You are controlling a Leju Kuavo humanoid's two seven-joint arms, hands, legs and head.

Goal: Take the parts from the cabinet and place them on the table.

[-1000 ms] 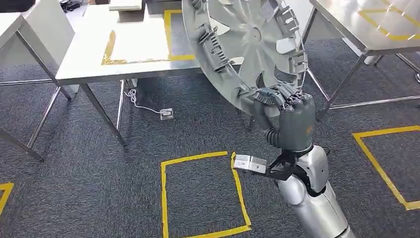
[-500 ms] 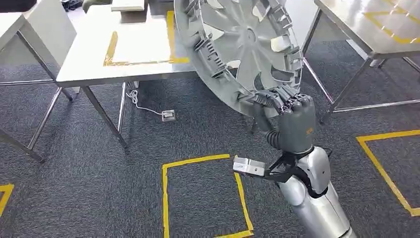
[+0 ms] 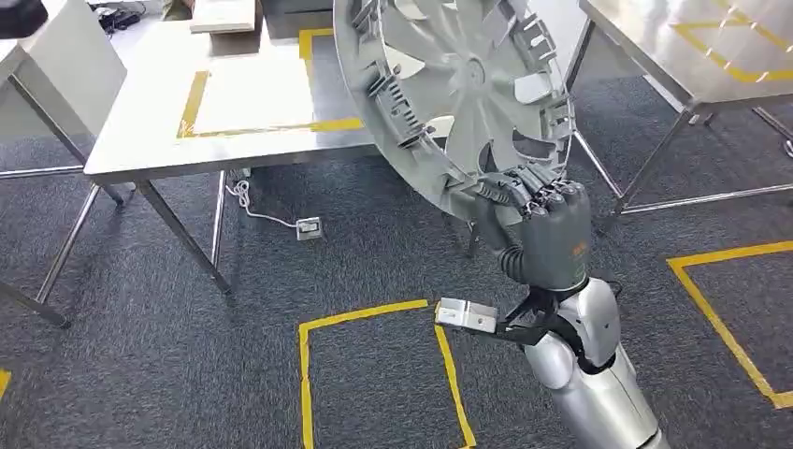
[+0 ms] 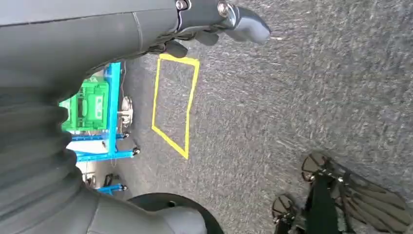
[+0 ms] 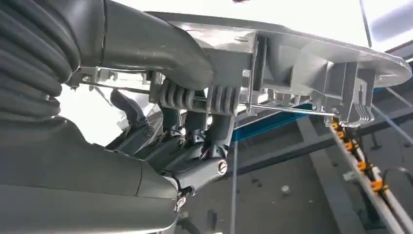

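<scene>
Right hand grips the lower rim of the big grey wheel cover, fingers curled over the edge w/ thumb on the other side. Cover is held up in the air, tilted, ribbed back side w/ clips facing the head cam; it hangs above the carpet, in front of the near edge of the steel bench and partly overlapping it in the head view, not resting on it. Right wrist cam shows the same hold close up: dark fingers wrapped round the cover's rim, wire ring running along the clips.

Left hand seen in the left wrist cam over grey carpet, holding nothing; fingers loosely bent, can't tell if spread or curled in.

Bench top has a yellow tape rectangle, w/ a flat board at the far end. 2nd steel bench to the right, also yellow-taped. Yellow tape squares on the carpet: one just left of the right arm, another further right. White cable w/ a socket block lies under the first bench. Blue rack w/ a green crate shows in the left wrist cam.
</scene>
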